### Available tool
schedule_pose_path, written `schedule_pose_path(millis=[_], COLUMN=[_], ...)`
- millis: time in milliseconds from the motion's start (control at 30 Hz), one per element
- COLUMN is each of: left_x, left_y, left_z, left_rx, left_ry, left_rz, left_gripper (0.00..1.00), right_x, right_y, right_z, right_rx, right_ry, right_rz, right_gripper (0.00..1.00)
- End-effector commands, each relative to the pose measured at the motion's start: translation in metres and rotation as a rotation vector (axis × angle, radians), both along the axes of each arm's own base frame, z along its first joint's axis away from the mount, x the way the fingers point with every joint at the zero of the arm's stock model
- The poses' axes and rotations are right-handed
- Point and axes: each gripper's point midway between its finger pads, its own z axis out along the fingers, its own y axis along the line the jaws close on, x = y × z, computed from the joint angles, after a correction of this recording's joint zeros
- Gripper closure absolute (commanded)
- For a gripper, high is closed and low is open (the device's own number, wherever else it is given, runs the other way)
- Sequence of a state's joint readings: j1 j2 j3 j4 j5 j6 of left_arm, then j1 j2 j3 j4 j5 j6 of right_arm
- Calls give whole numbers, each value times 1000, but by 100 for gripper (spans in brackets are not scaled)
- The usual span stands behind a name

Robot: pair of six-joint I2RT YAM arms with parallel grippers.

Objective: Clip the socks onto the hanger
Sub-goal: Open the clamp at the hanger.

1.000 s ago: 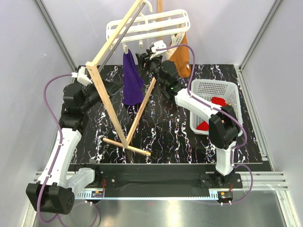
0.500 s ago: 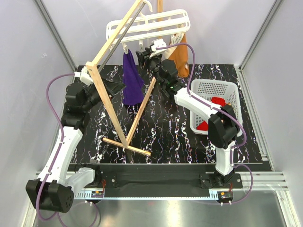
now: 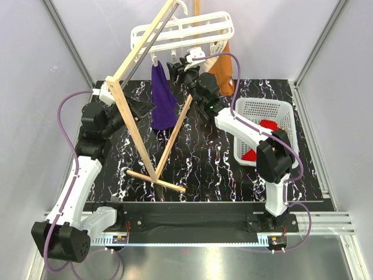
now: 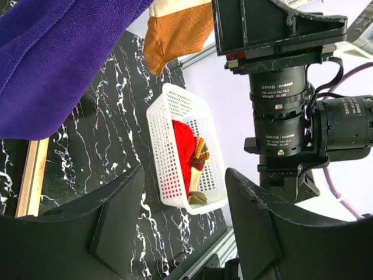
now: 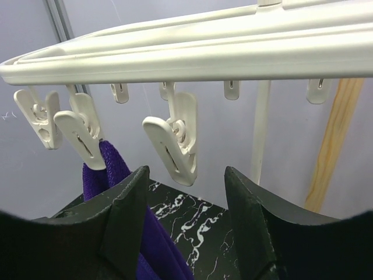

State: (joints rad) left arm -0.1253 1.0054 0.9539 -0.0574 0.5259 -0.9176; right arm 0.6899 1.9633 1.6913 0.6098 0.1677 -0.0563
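White basket [image 3: 256, 102] holds a red sock [image 4: 183, 140] and a striped sock [image 4: 200, 153], neither yet clipped. Left gripper [image 3: 140, 108], fingers spread and empty, beside the hung purple sock [image 3: 163, 105]. Right gripper [image 5: 186, 170], likewise spread and empty, just below a free peg [image 5: 178, 143] of the hanger [image 3: 186, 29]. Judged step: between socks; next move calls for closing the right gripper on the free peg.
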Motion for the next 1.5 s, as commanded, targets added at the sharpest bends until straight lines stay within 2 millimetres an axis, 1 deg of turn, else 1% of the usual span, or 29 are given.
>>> schedule_pose_path(millis=[0,233,333,433,467,533,567,667,700,767,800,833,867,900,933,967,1000,1033,1067,1100,1133,1167,1200,1233,1267,1333,1367,1400,1467], left_x=[2,5,7,8,9,8,8,7,6,6,5,7,8,9,13,14,16,18,21,21,24,26,26,30,31,36,36,37,47], left_y=[-2,-4,-6,-8,-8,-9,-10,-12,-13,-17,-18,-20,-21,-21,-23,-23,-23,-24,-23,-25,-26,-26,-28,-29,-29,-33,-34,-38,-40], left_z=[27,28,33,35,35,38,41,52,63,70,83,85,89,97,98,101,106,108,110,118,119,123,131,131,140,146,154,156,159], left_rx=[-17,-23,-30,-33,-32,-35,-37,-42,-47,-61,-78,-85,-91,-101,-103,-105,-108,-110,-113,-127,-133,-141,-147,-150,-157,-175,-183,-189,-198], left_ry=[-84,-75,-96,-96,-94,-111,-121,-164,-210,-242,-293,-307,-323,-355,-358,-365,-391,-399,-408,-443,-459,-479,-512,-515,-540,-556,-572,-574,-573], left_rz=[1,-6,-7,-13,-12,-14,-21,-40,-48,-78,-89,-97,-106,-107,-112,-114,-113,-112,-100,-105,-108,-105,-109,-106,-101,-92,-87,-88,-59], left_gripper=[38,38,39,39,39,40,40,39,39,39,39,39,39,39,39,39,38,38,37,37,37,37,37,37,37,37,37,38,39], right_x=[2,2,0,-3,-3,-5,-7,-12,-14,-18,-20,-20,-19,-22,-22,-27,-29,-30,-32,-33,-33,-35,-39,-41,-44,-50,-53,-55,-60], right_y=[-12,-14,-11,-12,-13,-12,-11,-11,-9,-9,-9,-9,-8,-6,-3,-1,3,3,2,1,0,-1,0,0,0,0,-1,-3,-4], right_z=[38,43,40,44,45,44,43,45,45,44,46,37,34,46,29,46,28,27,38,37,25,32,24,22,29,20,27,18,20], right_rx=[66,64,55,55,53,52,52,51,49,34,29,0,-2,10,-37,-31,-83,-98,-91,-102,-138,-137,-162,-171,-169,-197,-198,-222,-234], right_ry=[-81,-79,-74,-80,-82,-78,-72,-64,-55,-21,-12,49,89,103,175,170,239,263,262,277,323,322,354,367,365,414,410,445,453], right_rz=[-30,-15,-3,9,10,21,27,49,65,77,84,86,89,105,119,144,164,165,168,165,162,164,183,189,200,218,223,223,235], right_gripper=[38,43,46,56,61,65,70,78,85,93,98,100,100,100,100,100,100,100,100,100,100,100,100,100,100,100,100,100,100])
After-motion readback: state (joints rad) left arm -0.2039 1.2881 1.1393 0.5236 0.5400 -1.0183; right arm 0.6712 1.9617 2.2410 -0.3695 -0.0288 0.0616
